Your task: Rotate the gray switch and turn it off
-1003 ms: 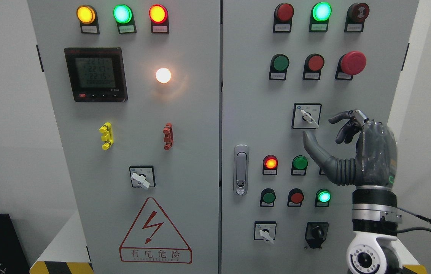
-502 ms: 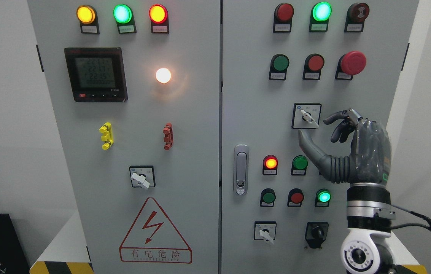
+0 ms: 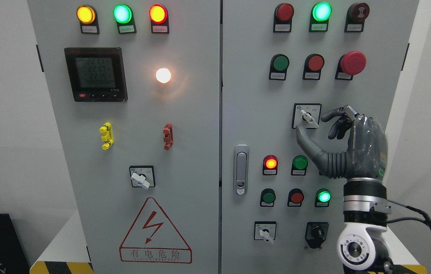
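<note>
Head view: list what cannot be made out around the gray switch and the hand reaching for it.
- Contact: the right hand has its thumb tip at the plate's lower edge, but whether any finger touches the gray switch cannot be told from this angle.
- Position marks on the switch plate: too small to read.
- A button right of the green button: hidden behind the thumb.
- Left hand: out of frame.

An industrial electrical test room or lab. A grey two-door control cabinet (image 3: 139,152) fills the view, set with lit indicator lamps (image 3: 122,13), push buttons (image 3: 280,62), rotary switches (image 3: 142,177), a digital meter (image 3: 95,74) and a red high-voltage warning triangle (image 3: 155,232). Yellow-black hazard tape (image 3: 61,267) marks its base against plain white walls.
</note>
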Robot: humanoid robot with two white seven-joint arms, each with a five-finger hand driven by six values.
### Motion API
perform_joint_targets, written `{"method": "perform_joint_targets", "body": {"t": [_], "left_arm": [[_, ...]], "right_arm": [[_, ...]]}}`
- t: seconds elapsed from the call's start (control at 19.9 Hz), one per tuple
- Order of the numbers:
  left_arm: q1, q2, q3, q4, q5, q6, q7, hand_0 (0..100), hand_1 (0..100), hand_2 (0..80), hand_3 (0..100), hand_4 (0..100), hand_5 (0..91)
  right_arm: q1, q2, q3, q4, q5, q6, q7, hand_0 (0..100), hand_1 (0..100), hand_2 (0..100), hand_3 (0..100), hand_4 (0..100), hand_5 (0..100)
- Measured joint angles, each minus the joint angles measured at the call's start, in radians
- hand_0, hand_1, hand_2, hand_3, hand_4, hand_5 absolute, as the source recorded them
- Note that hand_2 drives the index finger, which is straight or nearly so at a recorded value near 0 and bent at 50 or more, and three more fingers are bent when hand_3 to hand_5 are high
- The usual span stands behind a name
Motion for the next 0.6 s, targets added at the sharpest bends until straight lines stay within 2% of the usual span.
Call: {"method": "perform_joint_targets", "body": {"t": [0.6], "left_arm": [[0.0,0.0,0.0,0.0,0.0,0.0,0.0,12,39,0.0,0,0,0.0]], "right_arm": [[-0.022,0.0,0.007,0.026,0.0,0.005,-0.001,5,49,58,88,89,100]]}}
